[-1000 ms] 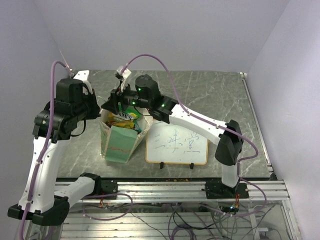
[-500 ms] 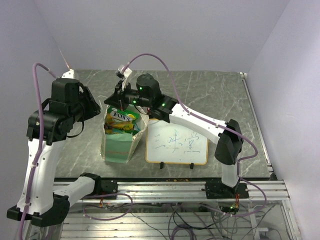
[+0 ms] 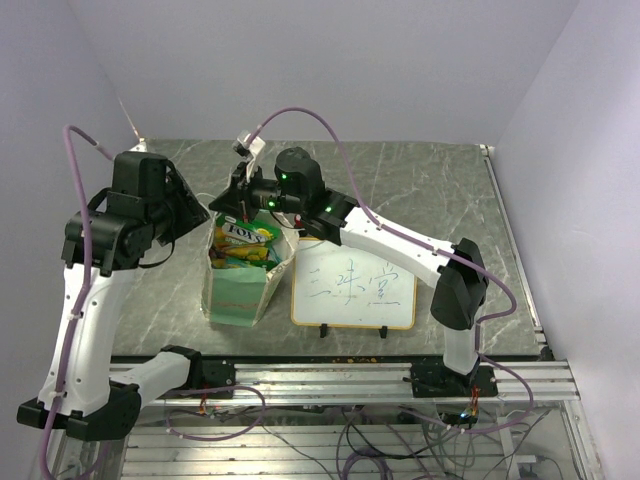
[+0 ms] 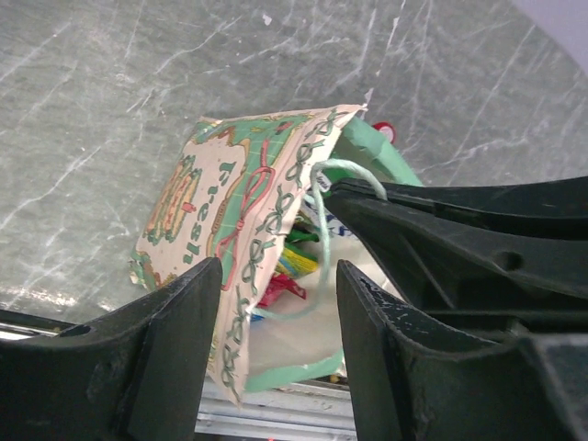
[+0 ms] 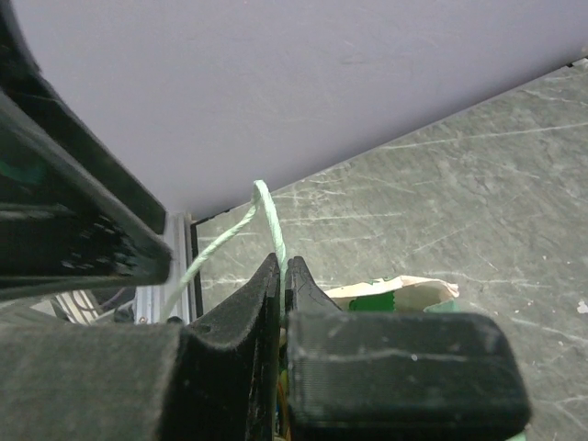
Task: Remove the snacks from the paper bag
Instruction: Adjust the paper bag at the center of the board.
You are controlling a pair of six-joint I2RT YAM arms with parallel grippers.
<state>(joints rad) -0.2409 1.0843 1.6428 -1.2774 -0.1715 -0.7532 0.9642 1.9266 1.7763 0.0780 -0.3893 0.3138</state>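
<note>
The paper bag (image 3: 240,290) stands upright left of centre, its mouth open. A yellow-green packet (image 3: 245,238) of the snacks lies inside. My right gripper (image 3: 232,205) is over the bag's far edge, shut on a pale green string handle (image 5: 267,213) that runs up out of its closed tips (image 5: 282,262). My left gripper (image 3: 200,218) hangs open just left of the bag, holding nothing. In the left wrist view the printed bag wall (image 4: 230,211) lies between and beyond my open fingers (image 4: 175,349), with yellow-green and red snacks (image 4: 292,271) inside.
A wood-framed whiteboard (image 3: 355,285) with writing stands right against the bag's right side. A small red-topped knob (image 4: 384,131) sits behind the bag. The marble table (image 3: 420,190) ends at a metal rail at the near edge, with walls close on the left and behind.
My left gripper opened and turned. My right gripper closed on the string handle. The bag now stands straighter.
</note>
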